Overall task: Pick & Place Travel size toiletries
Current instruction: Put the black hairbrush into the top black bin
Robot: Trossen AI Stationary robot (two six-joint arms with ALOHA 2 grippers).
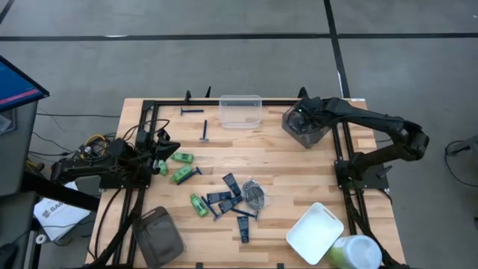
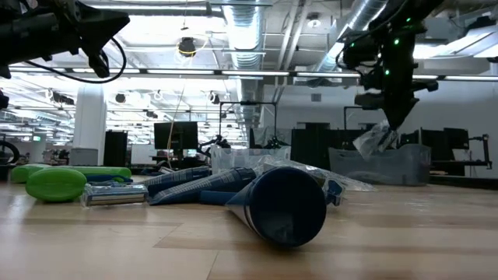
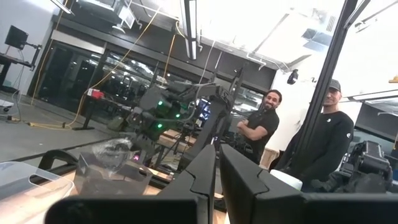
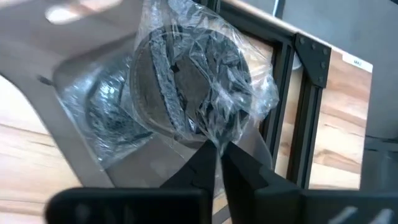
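a wrapped grey disc (image 4: 186, 87) is pinched by its plastic wrap in the right gripper (image 4: 217, 152), right over the grey tub (image 1: 305, 128). the left gripper (image 3: 217, 171) is kept closed and empty near the green bottles (image 1: 181, 158). the thin wrap could slip or catch on the fingers, so the disc might be dropped onto the rim or the table (image 1: 299, 179).

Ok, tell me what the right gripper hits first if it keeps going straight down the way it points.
Probably the clear grey tub below it: the right gripper, pinching a plastic-wrapped grey disc, points into it, where another wrapped disc lies. Depth is unclear.
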